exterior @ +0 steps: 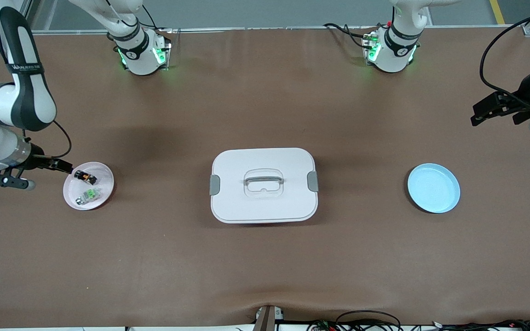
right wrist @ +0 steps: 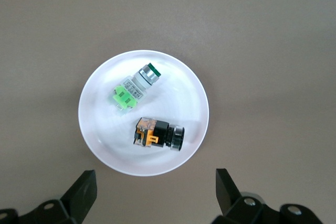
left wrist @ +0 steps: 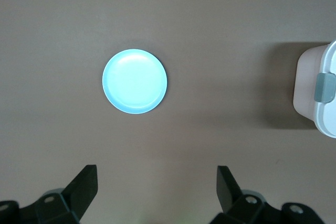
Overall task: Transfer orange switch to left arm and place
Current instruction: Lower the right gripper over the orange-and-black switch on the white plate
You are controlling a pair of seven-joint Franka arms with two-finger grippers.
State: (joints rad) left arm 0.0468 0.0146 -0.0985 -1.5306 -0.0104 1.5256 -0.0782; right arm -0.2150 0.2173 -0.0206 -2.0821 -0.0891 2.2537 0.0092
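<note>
nothing much has been done on the task yet, as far as can be judged. on the brown surface [exterior: 265, 257] the box [exterior: 263, 185] is parked dead centre, lid on, right between the two plates, so it's the obstacle to be cleared. the blue plate [exterior: 433, 188] at the left arm's end is bare, so that's probably where things are meant to end up. the white plate [exterior: 88, 185] at the right arm's end is where the orange switch [exterior: 85, 175] is sitting, untouched, just beside a green switch [exterior: 88, 195] that lies nearer the front camera. so pickup, handover and drop-off are all left to do.

the right arm is bent down low at its own end of the surface, and the right hand [exterior: 60, 166] is held at the rim of the white plate, close to the orange switch but not on it. in the right wrist view the fingers [right wrist: 81, 195] are spread wide with nothing between them, and the switch is seen lying on its side in the plate.

the left arm is waiting, pulled up at its own end, with the left hand [exterior: 488, 110] up over bare surface, well apart from the blue plate. its fingers [left wrist: 84, 188] are spread too and nothing is held.
</note>
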